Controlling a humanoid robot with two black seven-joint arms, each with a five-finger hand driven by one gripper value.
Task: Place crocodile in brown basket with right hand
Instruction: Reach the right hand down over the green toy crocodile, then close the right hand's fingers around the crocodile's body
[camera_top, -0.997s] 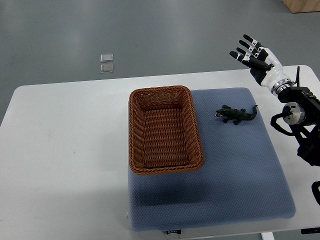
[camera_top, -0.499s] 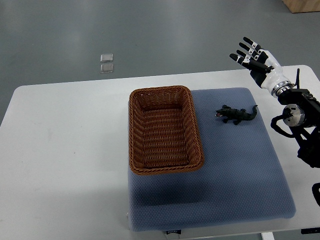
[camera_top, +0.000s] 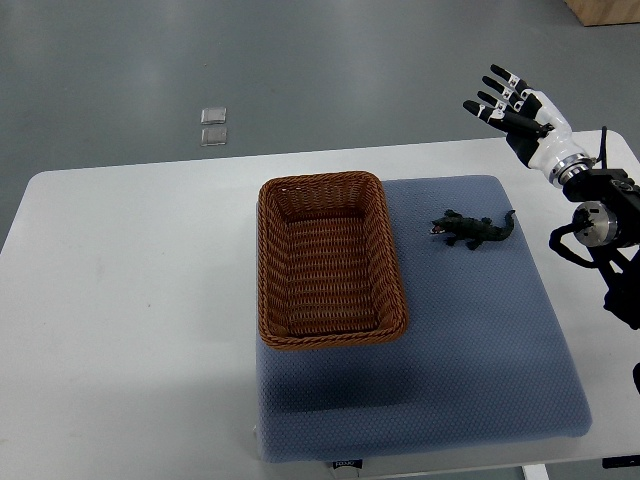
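Observation:
A small dark green toy crocodile (camera_top: 472, 230) lies on the blue mat (camera_top: 470, 330), head pointing left, just right of the brown wicker basket (camera_top: 330, 258). The basket is rectangular and holds nothing. My right hand (camera_top: 512, 110) hovers above the table's far right corner, up and to the right of the crocodile, fingers spread and holding nothing. Its arm (camera_top: 600, 240) runs down the right edge. The left hand is out of view.
The white table (camera_top: 130, 300) carries the mat on its right half. Two small clear squares (camera_top: 213, 127) lie on the grey floor beyond the table. A wooden box corner (camera_top: 605, 10) shows at the top right.
The right hand has barely moved, staying open. The crocodile and basket have not moved.

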